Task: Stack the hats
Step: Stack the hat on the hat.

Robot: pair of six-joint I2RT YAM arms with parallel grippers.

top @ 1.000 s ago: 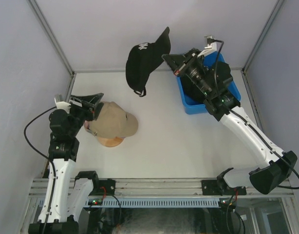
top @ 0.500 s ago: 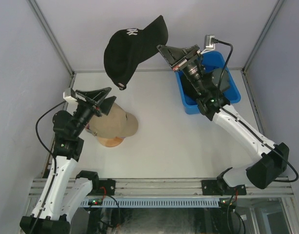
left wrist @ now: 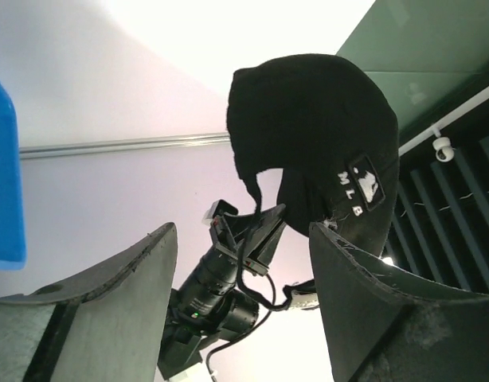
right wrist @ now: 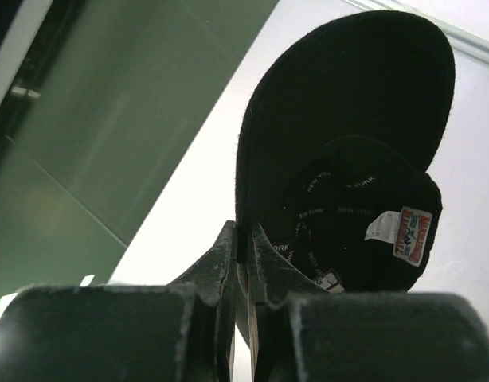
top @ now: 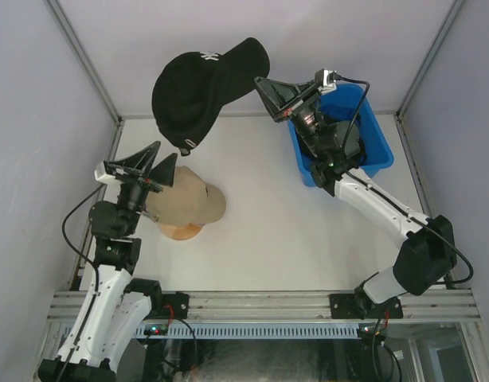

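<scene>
1. The right arm has swung left from the blue bin and reaches high over the desk.
2. The black cap, its brim pinched in the right fingers, now hangs almost above the tan cap, so stacking looks close.
3. The left fingers have tilted upward, spread wide and empty.

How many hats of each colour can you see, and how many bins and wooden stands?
black hat: 2
tan hat: 1
blue bin: 1
wooden stand: 1
Total: 5 things in view
</scene>
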